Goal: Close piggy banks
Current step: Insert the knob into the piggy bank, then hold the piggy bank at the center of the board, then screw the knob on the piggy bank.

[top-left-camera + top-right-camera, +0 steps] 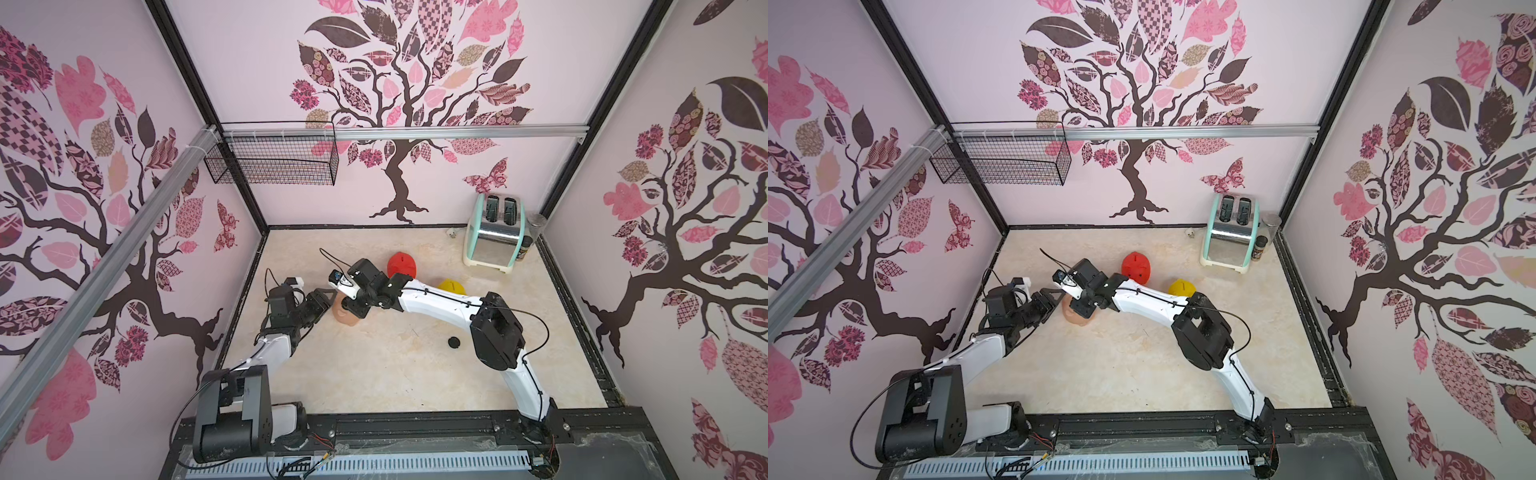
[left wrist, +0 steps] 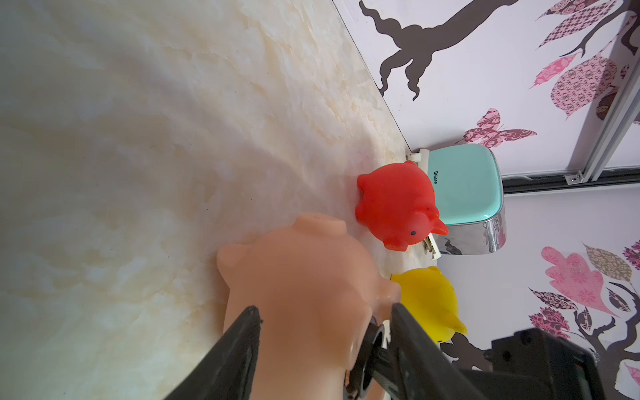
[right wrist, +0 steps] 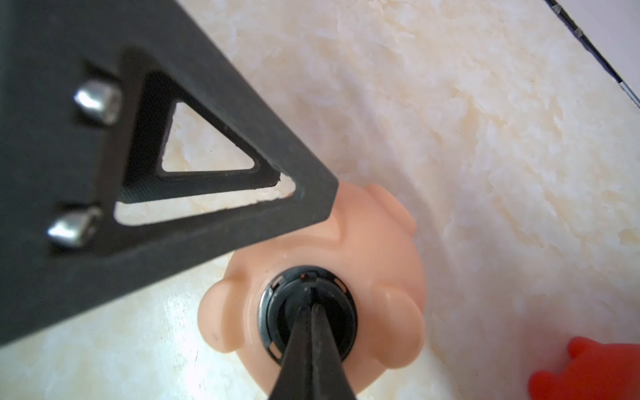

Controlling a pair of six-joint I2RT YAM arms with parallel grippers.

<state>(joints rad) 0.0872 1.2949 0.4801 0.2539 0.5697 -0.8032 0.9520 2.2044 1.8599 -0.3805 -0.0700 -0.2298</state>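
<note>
Straddling the peach pig, left hand has open tabletop alongside.

Bright even light; blurred wrist-view foregrounds.

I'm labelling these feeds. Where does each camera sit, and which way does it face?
Top views: high over the arm bases, looking down at the table; left arm and right arm show.
Left wrist: on the left arm, facing the peach pig; left gripper clamps it.
Right wrist: above that pig's belly, facing the black plug; shut right gripper touches it.
Shared: both wrist views show the red pig.
</note>
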